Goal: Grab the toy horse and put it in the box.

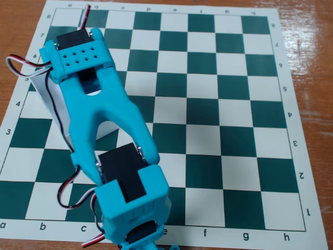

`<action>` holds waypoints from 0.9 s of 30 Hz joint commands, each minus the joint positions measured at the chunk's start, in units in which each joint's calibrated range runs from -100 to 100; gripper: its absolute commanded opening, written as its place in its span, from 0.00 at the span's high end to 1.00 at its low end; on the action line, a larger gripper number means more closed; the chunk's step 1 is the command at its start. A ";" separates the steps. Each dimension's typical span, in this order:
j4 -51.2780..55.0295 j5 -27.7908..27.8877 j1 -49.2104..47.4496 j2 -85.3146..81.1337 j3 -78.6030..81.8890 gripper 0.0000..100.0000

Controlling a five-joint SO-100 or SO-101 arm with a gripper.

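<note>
Claw hidden beneath the blue arm (104, 120), its grip impossible to tell, above the white box (44, 96); no horse visible.

White box (46, 99) largely behind arm

Light: bright, even and diffuse across the chessboard mat (218, 104); white squares are not blown out.
Glare: faint sheen on the wooden tabletop (307, 67) at right.
Shadows: soft and short beneath the turquoise arm (104, 114), darkest beside the box (49, 96).
Focus: mat print legible; nearest arm segment slightly soft.
Distortion: mat edges bow mildly outward.
</note>
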 commanded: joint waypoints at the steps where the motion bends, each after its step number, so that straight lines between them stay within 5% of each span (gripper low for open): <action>1: -1.27 0.38 -2.62 1.22 -1.27 1.00; 6: -1.36 -0.11 -3.47 8.74 -2.72 0.99; 16: -1.77 -0.11 -3.69 13.52 -1.90 0.75; 27: -0.36 0.33 -1.05 0.78 -8.28 0.78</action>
